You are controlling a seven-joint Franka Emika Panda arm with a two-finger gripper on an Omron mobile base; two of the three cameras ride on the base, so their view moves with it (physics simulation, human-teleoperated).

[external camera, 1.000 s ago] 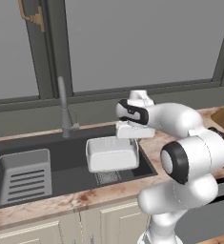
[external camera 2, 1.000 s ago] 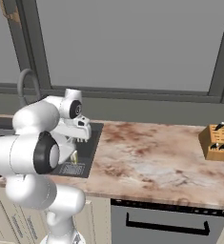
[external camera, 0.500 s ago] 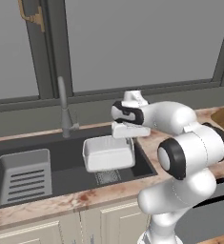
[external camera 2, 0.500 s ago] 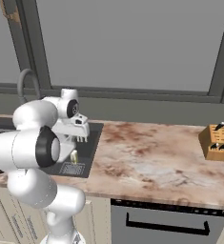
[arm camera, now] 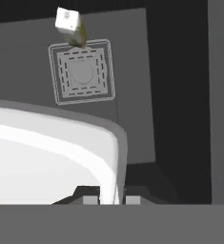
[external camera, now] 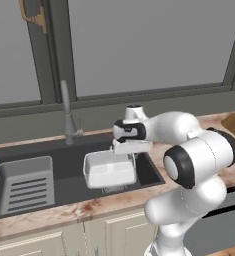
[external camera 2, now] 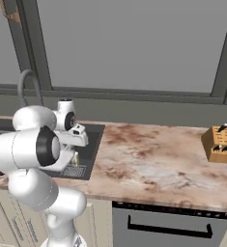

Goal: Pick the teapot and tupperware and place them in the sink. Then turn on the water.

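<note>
Pinching one wall of the tupperware (external camera: 109, 169) between closed fingers, the gripper (arm camera: 108, 198) hangs it just above the sink (external camera: 64, 155) floor, presumably so it can be set down gently.

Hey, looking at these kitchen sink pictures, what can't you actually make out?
- Teapot: a small whitish and yellowish thing beside the drain in the hand view may be it; too small to tell.
- Claw: its tips pinch the container's wall, but the bottom edge of the hand view cuts them off.
- Sink: in the right base view the arm hides most of it.
- Faucet: whether water runs is too fine to see in the left base view.
</note>
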